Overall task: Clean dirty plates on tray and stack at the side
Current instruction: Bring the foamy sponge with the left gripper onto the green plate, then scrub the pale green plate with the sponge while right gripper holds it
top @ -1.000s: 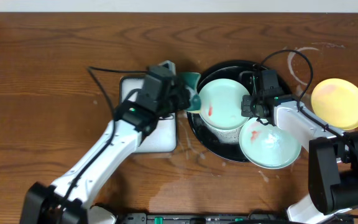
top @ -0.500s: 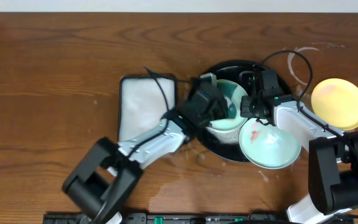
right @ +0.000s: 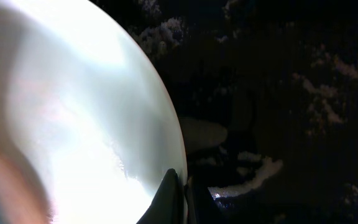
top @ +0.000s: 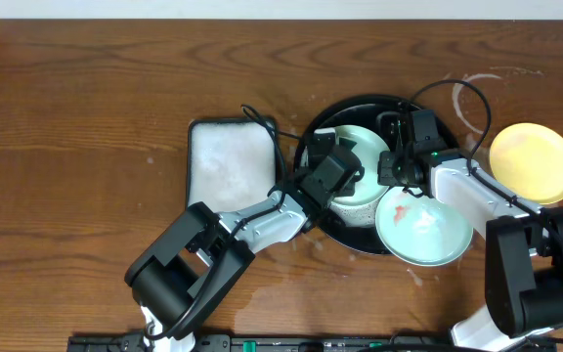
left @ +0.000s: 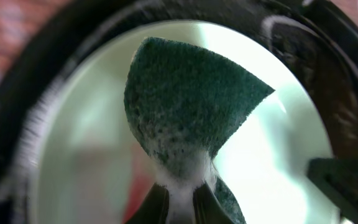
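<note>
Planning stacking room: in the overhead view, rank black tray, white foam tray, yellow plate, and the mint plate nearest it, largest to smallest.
Largest: black tray
Then: white foam tray
Last: yellow plate and mint plate, alike in size, unranked.

A white, foam-filled rectangular tray (top: 228,176) sits near the middle of a dark wooden table (top: 86,147). A pale ring mark (top: 479,76) shows toward the table's far right corner, and a wet patch (top: 272,293) glistens near its front edge. A dark green sponge (left: 191,106), seen close up, carries white suds at its lower end.
</note>
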Controlling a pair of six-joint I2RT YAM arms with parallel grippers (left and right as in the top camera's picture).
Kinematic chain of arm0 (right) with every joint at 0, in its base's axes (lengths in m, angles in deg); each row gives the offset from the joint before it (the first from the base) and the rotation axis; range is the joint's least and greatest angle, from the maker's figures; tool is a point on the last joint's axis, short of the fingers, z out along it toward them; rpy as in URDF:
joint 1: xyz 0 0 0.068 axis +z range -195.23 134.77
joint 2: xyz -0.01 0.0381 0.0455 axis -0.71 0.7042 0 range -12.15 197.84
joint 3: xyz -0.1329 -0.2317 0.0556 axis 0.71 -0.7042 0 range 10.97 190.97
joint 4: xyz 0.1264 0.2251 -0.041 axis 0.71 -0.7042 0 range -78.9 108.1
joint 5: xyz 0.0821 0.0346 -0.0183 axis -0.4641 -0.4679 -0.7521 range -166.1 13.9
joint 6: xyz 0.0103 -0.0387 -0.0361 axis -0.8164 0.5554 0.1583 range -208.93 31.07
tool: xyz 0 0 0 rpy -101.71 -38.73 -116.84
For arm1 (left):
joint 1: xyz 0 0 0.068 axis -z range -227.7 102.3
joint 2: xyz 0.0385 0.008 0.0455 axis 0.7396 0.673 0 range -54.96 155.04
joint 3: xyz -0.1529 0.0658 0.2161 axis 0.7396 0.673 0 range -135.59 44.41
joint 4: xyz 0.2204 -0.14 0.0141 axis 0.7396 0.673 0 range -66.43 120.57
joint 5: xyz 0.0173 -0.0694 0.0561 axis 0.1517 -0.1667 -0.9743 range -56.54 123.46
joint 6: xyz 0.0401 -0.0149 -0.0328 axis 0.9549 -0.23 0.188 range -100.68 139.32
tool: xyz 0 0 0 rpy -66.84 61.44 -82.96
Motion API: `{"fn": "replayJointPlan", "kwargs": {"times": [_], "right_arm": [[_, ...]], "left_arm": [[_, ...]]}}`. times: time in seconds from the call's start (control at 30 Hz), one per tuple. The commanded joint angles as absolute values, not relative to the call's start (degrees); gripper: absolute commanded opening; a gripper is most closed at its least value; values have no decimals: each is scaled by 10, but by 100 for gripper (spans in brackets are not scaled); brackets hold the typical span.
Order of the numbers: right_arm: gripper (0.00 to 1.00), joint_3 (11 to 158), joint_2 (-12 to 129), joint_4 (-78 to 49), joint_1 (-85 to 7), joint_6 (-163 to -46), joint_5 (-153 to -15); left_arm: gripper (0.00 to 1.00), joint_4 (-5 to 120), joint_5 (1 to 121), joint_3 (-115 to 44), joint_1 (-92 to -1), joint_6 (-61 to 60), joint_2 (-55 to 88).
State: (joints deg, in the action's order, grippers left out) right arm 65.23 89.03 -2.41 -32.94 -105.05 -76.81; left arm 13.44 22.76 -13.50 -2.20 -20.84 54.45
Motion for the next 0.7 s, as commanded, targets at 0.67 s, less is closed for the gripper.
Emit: {"fn": "replayJointPlan", "kwargs": {"times": [0.67], "right_arm": [[1,644,892,-51,-325,-1052,-772]], "left_arm": [[8,69,172,-144,-28,-262,497]]}}
